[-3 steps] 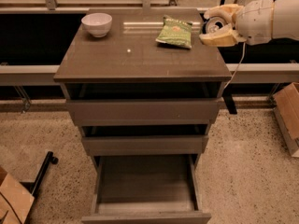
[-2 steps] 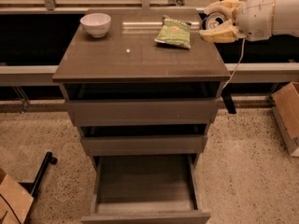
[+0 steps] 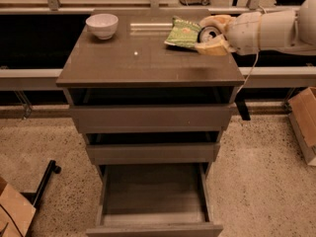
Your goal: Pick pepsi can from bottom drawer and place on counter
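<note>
Here, my gripper (image 3: 208,35) is clamped around the pepsi can (image 3: 211,32), its silver top facing the camera, at the right rear edge of the counter (image 3: 148,65), just beside the green snack bag (image 3: 181,32).

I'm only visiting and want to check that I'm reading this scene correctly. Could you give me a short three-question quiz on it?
1. True or false: the bottom drawer is pulled out and looks empty.
2. What does the gripper hold between its fingers? A) the white bowl B) the pepsi can C) the green snack bag
3. Fill in the blank: as the camera sees it, the gripper is over the back ___ corner of the counter.

Key: 1 true; 2 B; 3 right.
</note>
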{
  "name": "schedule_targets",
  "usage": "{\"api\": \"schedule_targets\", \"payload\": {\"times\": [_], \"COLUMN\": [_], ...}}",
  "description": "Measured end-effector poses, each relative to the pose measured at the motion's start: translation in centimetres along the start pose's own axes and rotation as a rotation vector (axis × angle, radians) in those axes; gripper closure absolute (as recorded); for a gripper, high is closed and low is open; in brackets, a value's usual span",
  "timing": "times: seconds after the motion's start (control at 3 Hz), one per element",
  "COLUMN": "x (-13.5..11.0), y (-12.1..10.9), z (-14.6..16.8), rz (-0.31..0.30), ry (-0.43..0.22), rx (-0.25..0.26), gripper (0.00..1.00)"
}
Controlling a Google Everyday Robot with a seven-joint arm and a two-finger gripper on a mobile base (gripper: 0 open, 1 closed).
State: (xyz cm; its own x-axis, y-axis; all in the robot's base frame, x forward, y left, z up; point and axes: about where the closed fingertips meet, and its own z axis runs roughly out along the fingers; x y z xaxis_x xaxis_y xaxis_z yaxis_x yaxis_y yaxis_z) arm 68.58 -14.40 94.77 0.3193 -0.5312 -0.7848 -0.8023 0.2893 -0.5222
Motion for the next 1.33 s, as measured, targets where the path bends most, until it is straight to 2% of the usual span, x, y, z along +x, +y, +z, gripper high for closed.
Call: {"api": "schedule_targets", "payload": {"times": [0.67,1.0,1.33], "x": [4.7,6.7,7.7], "y": [0.6,0.5,0.3], "z": [6.3,7.9,8.7], "rz": [0.000,-0.004,-0.008], "ry": [0.025,0.055,0.074], "rx": [0.003,0.010,0.017], "gripper": [1.00,0.84,0.61]}}
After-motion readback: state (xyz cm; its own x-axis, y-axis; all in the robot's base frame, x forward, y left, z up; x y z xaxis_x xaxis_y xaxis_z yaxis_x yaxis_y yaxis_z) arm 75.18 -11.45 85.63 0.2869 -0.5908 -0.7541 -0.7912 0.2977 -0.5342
